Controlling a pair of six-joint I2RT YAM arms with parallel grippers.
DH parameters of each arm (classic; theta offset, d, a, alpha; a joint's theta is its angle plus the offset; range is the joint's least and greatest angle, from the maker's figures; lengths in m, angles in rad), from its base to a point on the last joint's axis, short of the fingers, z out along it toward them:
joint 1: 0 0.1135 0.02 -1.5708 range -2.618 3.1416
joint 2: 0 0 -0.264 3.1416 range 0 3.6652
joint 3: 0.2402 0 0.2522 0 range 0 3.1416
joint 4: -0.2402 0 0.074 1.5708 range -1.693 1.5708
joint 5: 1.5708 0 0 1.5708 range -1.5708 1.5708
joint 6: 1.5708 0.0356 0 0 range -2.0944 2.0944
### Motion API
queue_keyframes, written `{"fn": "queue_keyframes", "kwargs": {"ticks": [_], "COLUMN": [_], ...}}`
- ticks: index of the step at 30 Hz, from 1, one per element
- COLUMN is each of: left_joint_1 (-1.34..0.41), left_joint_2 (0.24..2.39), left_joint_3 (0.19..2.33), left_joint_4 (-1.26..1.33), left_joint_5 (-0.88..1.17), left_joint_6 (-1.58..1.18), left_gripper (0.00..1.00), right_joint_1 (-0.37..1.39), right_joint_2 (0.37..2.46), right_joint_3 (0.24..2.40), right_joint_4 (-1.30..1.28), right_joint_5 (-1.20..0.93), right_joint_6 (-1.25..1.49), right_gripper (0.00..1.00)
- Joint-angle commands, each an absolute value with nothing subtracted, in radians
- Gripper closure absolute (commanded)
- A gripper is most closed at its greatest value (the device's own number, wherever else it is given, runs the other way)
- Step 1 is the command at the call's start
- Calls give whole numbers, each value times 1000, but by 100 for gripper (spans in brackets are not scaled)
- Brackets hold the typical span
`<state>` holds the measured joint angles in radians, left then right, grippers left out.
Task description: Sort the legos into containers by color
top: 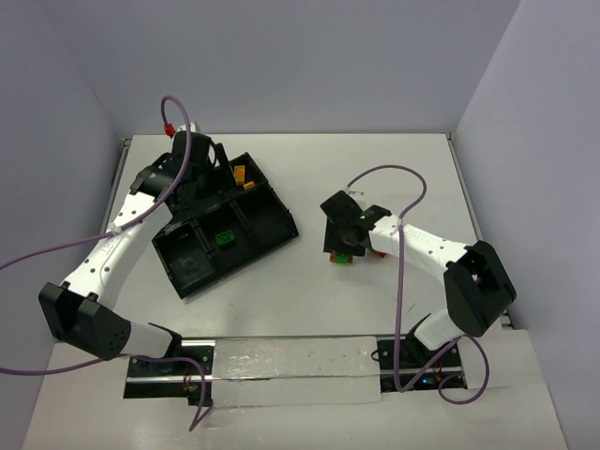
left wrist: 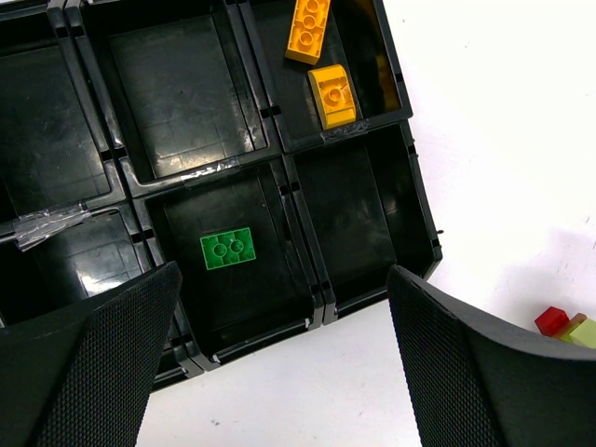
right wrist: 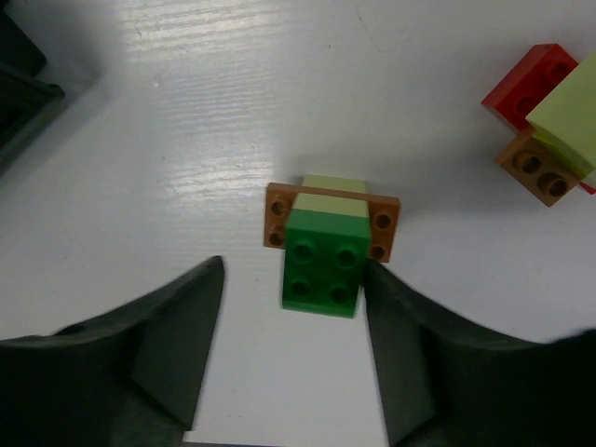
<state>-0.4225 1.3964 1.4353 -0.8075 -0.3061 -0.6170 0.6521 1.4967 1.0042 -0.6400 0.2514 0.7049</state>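
done: orange legos, green lego in tray
todo: clusters right of tray
left claw: apart
right claw: apart, straddling green-topped cluster

**Top external view:** the right end effector masks most of the green-topped stack. The left arm covers the upper-left compartments of the tray.
**Left wrist view:** the tray is cropped at the top and left edges, and the red and yellow-green cluster is cropped at lower right.
**Right wrist view:** the same cluster is cropped at the right edge. The blurred dark shape at upper left is unidentifiable.
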Motion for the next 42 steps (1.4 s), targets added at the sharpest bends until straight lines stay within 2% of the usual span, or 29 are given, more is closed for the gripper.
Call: {"fn": "queue_keyframes", "kwargs": {"ticks": [1, 9, 15, 20, 23, 26, 28, 30, 36, 39, 42], "left_joint_1": [-417, -416, -417, -416, -417, -416, -416, -416, -416, -417, -417], "left_joint_2": [1369, 1368, 1372, 1375, 1381, 1379, 1379, 1381, 1362, 1335, 1359], "left_joint_3": [1457, 1456, 1455, 1451, 1448, 1447, 1448, 1448, 1374, 1320, 1357], "left_joint_4": [-804, -805, -803, -797, -799, -798, -798, -798, -696, -597, -602], "left_joint_5": [-302, -305, -304, -306, -310, -310, -312, -314, -217, -81, 84], "left_joint_6": [-617, -611, -610, -607, -609, -608, -607, -607, -554, -514, -490], "left_gripper": [1, 1, 1, 1, 1, 1, 1, 1, 1, 3, 7], "right_joint_1": [663, 666, 670, 672, 672, 673, 674, 675, 672, 661, 658], "right_joint_2": [1476, 1508, 1515, 1530, 1531, 1527, 1518, 1504, 1447, 1428, 1399], "right_joint_3": [1006, 1025, 1027, 1035, 1040, 1050, 1064, 1091, 1224, 1300, 1330], "right_joint_4": [-649, -655, -658, -671, -674, -681, -688, -699, -725, -718, -663], "right_joint_5": [305, 319, 329, 344, 350, 349, 345, 330, 186, 55, -61], "right_joint_6": [707, 703, 706, 714, 718, 713, 706, 691, 602, 547, 512], "right_gripper": [40, 40, 46, 47, 55, 73, 90, 98, 100, 100, 100]}}
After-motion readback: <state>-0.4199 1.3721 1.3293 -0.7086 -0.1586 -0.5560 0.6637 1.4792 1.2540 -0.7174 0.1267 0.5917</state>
